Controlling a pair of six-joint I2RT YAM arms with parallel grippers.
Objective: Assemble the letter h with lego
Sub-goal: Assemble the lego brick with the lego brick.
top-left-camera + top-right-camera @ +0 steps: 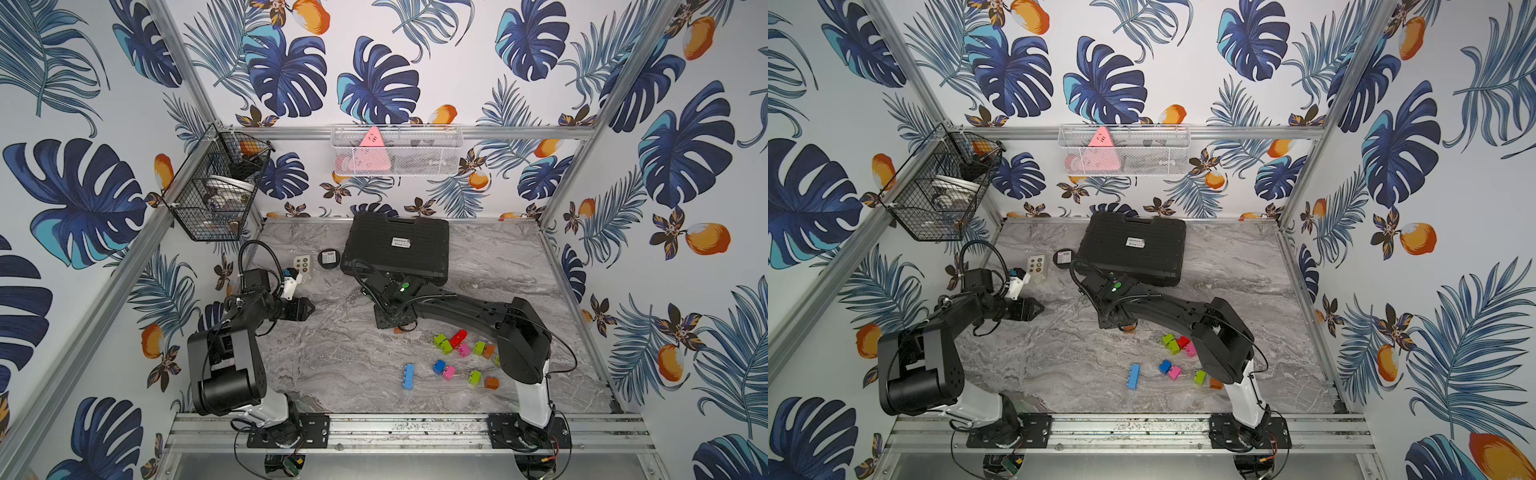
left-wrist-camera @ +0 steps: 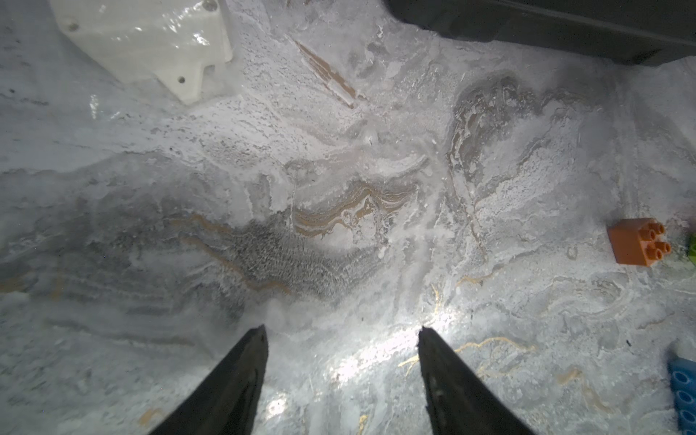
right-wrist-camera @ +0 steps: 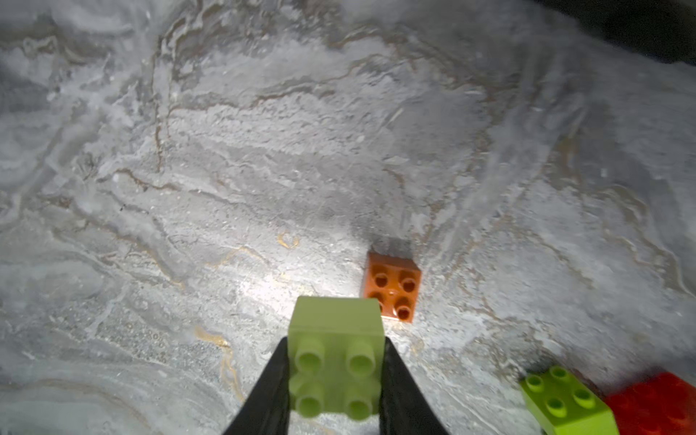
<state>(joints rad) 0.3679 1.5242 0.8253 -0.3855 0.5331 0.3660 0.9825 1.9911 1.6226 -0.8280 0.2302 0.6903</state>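
Ahead of the left tool (image 2: 341,331) there is only bare counter (image 2: 339,188). Its fingers stand apart with nothing between them, and it hangs idle, well clear of the bricks (an orange brick (image 2: 636,243) shows far off to its side, studs pointing sideways).

Over to the right, the right tool (image 3: 336,344) is pinched narrow on a lime brick (image 3: 336,361), one finger on each flank, studs facing back toward the wrist. Just beyond its tip, a little to one side, sits that orange brick, alone. Behind this tool, toward the arm's base, the rest of the lego (image 1: 442,343) lies scattered and unjoined, a long blue brick (image 1: 409,376) among it.

I'd judge the letter barely begun: a first piece is being carried to its mate. The next move, I reckon, calls for squaring the lime brick to the orange one and then pressing firmly. The orange one is unheld and may skid, so the idle tool might need to steady it.
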